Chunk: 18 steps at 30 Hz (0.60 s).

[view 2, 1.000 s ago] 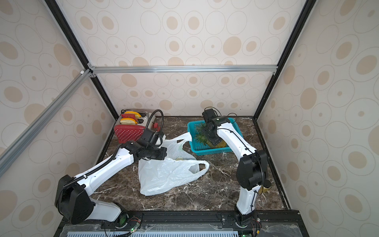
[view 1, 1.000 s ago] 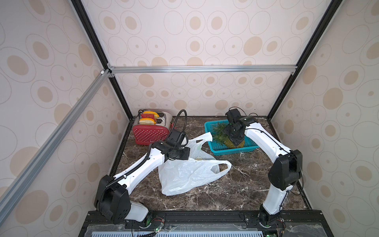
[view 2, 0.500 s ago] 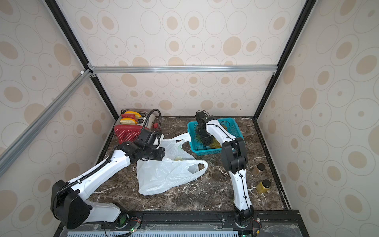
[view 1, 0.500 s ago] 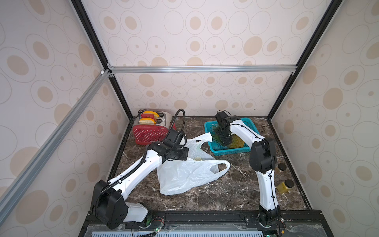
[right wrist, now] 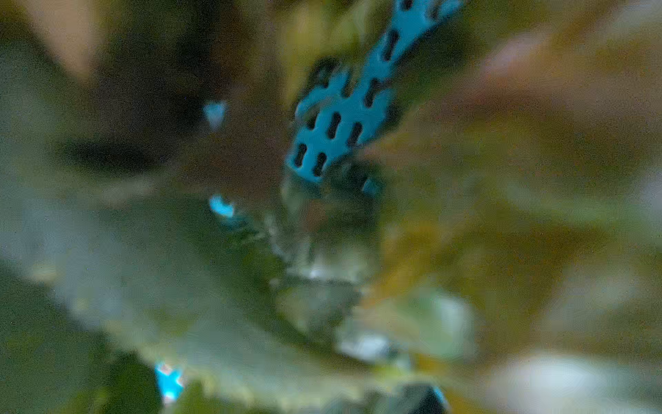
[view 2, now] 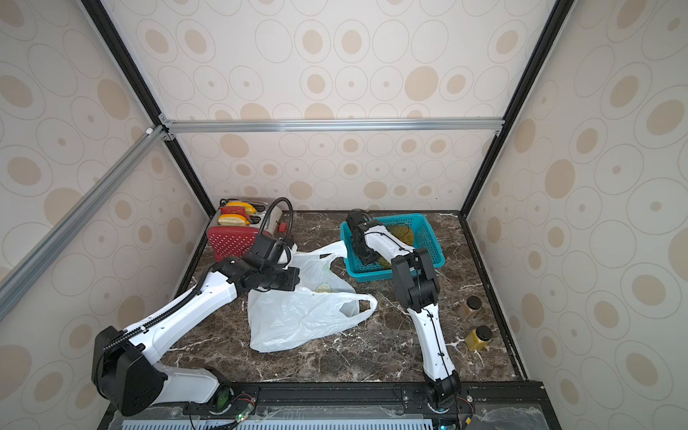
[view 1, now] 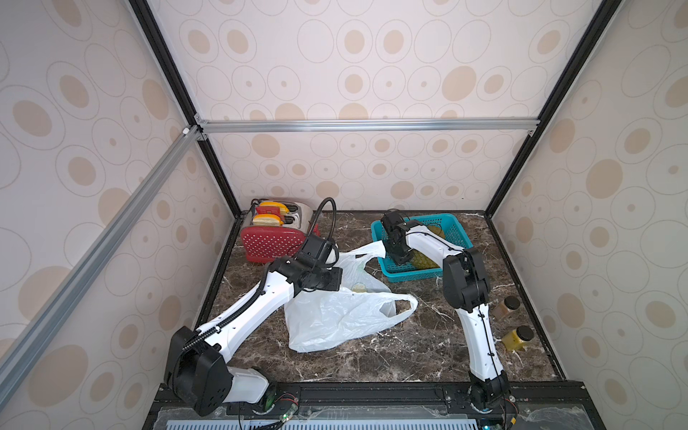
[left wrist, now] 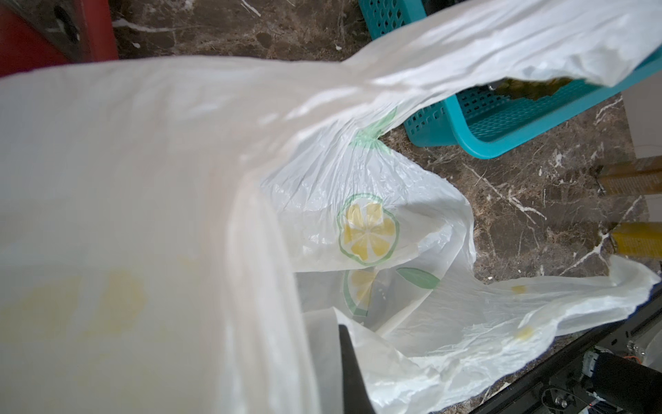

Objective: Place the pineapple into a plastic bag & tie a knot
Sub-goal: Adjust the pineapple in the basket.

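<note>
Whitish translucent lemon-print plastic bag (view 1: 335, 320) lies mouth-open mid dark marble tabletop (view 1: 372, 357), left gripper (view 1: 337, 279) pinched on its rim. Yellow-brown pineapple (view 1: 421, 261) sits in teal mesh basket (view 1: 417, 277), right gripper (view 1: 398, 257) down on it, jaw state unclear. Beige circle-patterned walls (view 1: 353, 171), aluminium frame (view 1: 368, 124).

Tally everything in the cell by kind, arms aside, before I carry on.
bag: 1
basket: 1
pineapple: 1
toaster: 1
toast slices: 2
jars: 2
Total: 8
</note>
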Available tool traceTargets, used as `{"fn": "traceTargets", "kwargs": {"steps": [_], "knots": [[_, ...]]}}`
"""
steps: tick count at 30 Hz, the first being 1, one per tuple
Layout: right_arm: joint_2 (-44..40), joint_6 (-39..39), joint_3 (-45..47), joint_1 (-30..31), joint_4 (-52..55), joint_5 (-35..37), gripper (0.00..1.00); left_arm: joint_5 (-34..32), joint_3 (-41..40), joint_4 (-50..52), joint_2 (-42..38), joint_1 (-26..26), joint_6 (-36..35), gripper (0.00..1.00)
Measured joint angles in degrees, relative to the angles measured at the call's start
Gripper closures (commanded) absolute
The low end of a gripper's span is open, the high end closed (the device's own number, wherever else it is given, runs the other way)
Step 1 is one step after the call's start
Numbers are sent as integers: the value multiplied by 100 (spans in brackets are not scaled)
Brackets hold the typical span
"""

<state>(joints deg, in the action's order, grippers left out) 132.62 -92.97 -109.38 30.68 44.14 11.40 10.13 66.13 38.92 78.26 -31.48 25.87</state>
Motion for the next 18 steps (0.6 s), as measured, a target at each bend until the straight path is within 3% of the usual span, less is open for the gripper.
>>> {"fn": "traceTargets", "kwargs": {"steps": [2, 3, 11, 18], "knots": [[-142, 179, 247, 44, -225, 70, 99, 2, 0, 0, 4, 0, 4, 100], [-210, 208, 337, 55, -284, 76, 100, 2, 0, -2, 7, 0, 4, 100], [-1346, 1272, 1425, 24, -304, -140, 100, 2, 0, -59, 66, 0, 26, 100], [-2476, 2505, 1596, -85, -103, -514, 100, 4, 0, -160, 232, 0, 52, 100]]}}
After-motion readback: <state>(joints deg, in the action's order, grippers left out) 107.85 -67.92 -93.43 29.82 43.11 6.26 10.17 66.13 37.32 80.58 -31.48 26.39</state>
